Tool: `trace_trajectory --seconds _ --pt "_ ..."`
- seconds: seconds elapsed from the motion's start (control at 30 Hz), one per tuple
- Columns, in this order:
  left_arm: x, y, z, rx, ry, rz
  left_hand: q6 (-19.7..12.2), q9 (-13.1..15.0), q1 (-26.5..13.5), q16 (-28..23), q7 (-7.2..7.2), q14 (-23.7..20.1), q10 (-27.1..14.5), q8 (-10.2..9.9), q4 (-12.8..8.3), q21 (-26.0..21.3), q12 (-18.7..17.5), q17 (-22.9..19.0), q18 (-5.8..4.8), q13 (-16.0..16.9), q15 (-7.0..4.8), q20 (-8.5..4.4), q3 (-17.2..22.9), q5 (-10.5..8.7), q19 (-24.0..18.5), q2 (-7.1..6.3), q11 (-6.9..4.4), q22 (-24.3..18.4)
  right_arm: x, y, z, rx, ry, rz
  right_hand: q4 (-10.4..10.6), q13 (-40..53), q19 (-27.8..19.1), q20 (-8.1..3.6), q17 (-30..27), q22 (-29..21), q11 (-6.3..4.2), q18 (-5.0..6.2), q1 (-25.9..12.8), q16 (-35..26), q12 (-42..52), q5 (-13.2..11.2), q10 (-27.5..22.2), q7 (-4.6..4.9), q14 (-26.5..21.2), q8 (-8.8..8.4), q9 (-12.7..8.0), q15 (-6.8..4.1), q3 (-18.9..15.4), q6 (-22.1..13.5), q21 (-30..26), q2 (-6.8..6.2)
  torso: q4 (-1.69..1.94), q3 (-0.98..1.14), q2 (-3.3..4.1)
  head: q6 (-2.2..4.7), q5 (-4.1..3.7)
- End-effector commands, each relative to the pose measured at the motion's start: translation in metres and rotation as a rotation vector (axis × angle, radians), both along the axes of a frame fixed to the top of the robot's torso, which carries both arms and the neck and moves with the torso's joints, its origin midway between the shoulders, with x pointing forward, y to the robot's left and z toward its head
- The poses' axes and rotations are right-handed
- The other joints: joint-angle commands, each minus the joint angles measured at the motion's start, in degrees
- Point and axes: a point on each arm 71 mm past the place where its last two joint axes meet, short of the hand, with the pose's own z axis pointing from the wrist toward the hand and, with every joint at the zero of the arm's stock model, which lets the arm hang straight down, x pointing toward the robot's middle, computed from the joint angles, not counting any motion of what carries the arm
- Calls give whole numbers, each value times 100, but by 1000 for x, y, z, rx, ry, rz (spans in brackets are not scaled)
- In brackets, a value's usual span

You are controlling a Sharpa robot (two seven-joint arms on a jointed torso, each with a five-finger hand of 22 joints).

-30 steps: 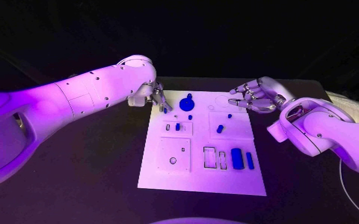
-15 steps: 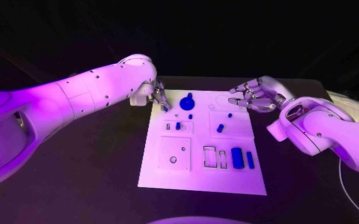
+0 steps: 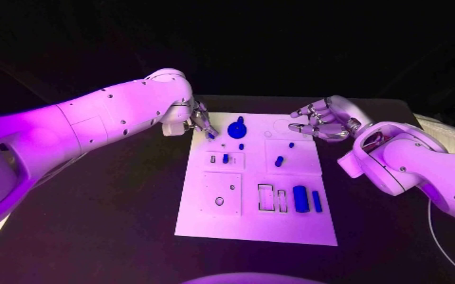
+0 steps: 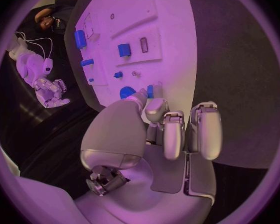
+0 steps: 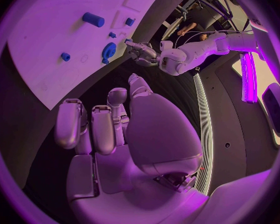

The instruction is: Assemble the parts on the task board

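The white task board (image 3: 256, 231) lies mid-table with several blue parts on it: a round one (image 3: 237, 129), short pegs (image 3: 279, 162) and two long bars (image 3: 300, 200). My left hand (image 3: 197, 123) hovers at the board's far left corner, and its thumb and a finger seem to pinch a small blue peg (image 3: 210, 136). The left wrist view shows that peg (image 4: 150, 90) at the fingertips, beside the round part (image 4: 127, 92). My right hand (image 3: 322, 123) hangs by the far right corner, fingers curled in around nothing (image 5: 109, 129).
Black table (image 3: 114, 218) surrounds the board on all sides. Empty slots and outlines (image 3: 220, 195) mark the board's near left area. My left arm (image 3: 95, 126) spans the table's left part.
The left hand has stayed in about the same place, the small peg still with it. The right hand has stayed where it was.
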Motion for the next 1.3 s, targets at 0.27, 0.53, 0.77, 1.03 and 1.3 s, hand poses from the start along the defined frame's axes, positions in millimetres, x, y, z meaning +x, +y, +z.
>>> trace_trajectory --seconds 0.27,0.53,0.77,1.03,1.3 --pt "-25 2 5 -96 -131 5 1 183 -82 17 -35 604 73 260 -372 -2 48 1507 -2 56 -43 -33 665 12 223 -212 -44 866 0 0 -2 -9 8 11 3 -5 -25 7 0 -5 -7 92 7 -30 -16 20 -10 -12 226 18 5 -10 -26 30 -32 51 26 -1 -5 -3 -32" --pt "-47 5 -3 -134 -183 -47 32 198 -120 17 -49 604 113 271 -373 20 76 1507 -10 80 -51 -42 840 12 242 -328 -56 897 0 -1 -3 -7 11 10 3 -5 -25 7 0 -5 -7 92 7 -30 -16 20 -10 -12 226 18 5 -10 -26 30 -32 51 43 -15 -11 12 -6" --pt "-58 6 -13 -121 -195 -72 50 203 -137 17 -54 604 136 273 -373 43 94 1507 -17 97 -55 -48 935 12 259 -384 -61 926 -1 -1 -5 -6 15 12 3 -5 -25 7 0 -5 -7 92 7 -30 -16 20 -10 -12 226 18 5 -10 -26 30 -32 51 46 -22 -17 17 -11" --pt "-64 4 -21 -97 -162 -94 59 205 -151 17 -55 604 142 273 -367 43 94 1507 -18 96 -57 -50 980 12 260 -410 -62 927 -1 0 -6 -5 20 15 3 -5 -25 7 0 -5 -7 92 7 -30 -16 20 -10 -12 226 18 5 -10 -26 30 -32 51 51 -15 -4 7 -14" --pt "-66 3 -26 -67 -117 -119 61 205 -157 17 -56 604 145 272 -368 37 95 1507 -16 97 -56 -51 996 12 255 -425 -63 920 -1 1 -7 -4 22 17 2 -5 -26 7 0 -8 -7 92 15 -31 -13 23 -10 -11 227 19 6 -10 -31 32 -35 56 55 -18 0 -18 -10"
